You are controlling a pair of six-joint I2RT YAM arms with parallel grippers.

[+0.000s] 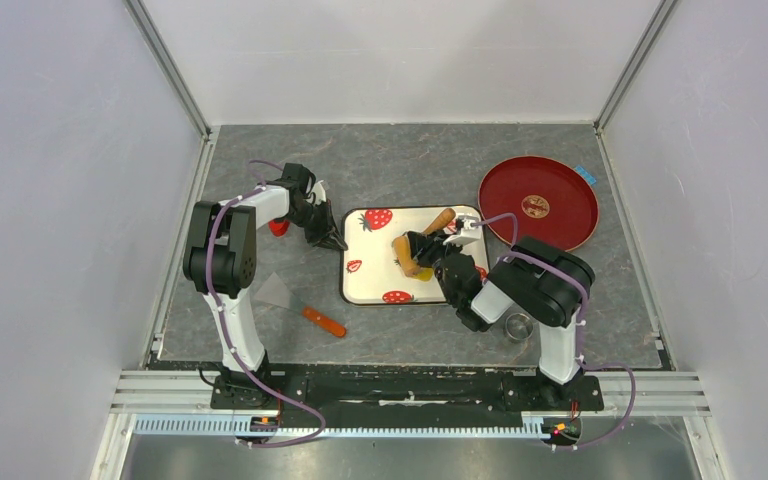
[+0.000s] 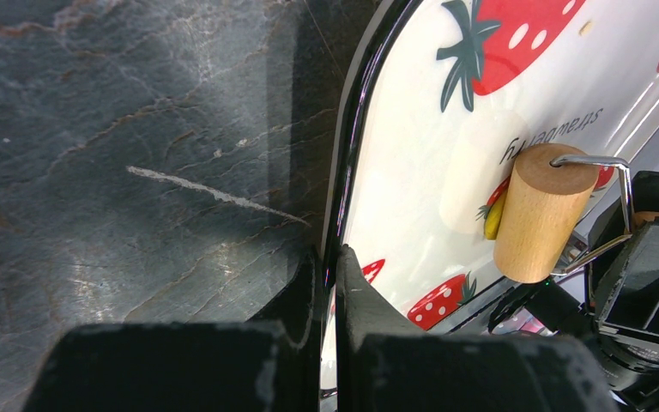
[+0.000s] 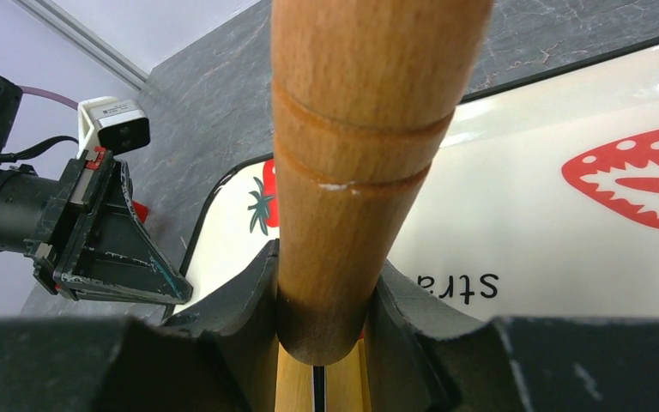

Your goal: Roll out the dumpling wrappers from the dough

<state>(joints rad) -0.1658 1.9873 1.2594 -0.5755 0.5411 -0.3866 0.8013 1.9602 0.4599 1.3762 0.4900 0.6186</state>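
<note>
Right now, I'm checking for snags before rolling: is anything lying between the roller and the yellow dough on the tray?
Nothing visible stands in the way. The roller sits right against the dough on the tray, and the right fingers are clamped on its handle.

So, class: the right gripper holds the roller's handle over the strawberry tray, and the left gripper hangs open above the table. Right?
Not quite. The left gripper is shut, pinching the tray by its rim, as the left wrist view shows. The right gripper does hold the roller by its handle over the tray.
</note>
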